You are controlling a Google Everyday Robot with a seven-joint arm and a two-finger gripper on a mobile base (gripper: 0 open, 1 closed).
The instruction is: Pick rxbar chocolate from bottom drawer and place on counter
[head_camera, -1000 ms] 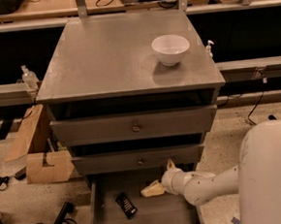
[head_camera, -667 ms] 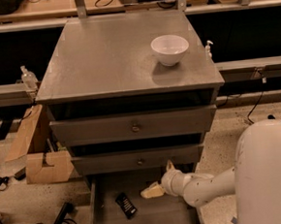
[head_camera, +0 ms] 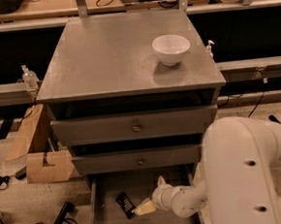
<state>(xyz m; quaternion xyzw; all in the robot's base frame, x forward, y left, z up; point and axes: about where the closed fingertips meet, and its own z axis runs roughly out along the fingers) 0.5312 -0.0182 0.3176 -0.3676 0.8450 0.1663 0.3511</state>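
Note:
The rxbar chocolate, a small black wrapper, lies flat in the left-middle of the open bottom drawer. My gripper is down inside this drawer, just right of the bar. It is open, with one pale fingertip right at the bar's right edge and the other higher and further back. It holds nothing. The counter is the grey top of the cabinet above.
A white bowl stands at the counter's right side. The two upper drawers are nearly shut. My white arm fills the lower right. A cardboard box and cables lie on the floor at left. Small bottles stand beside the cabinet.
My gripper has moved left and down in the bottom drawer, up to the bar's right side. My arm has come nearer. The bar has not moved.

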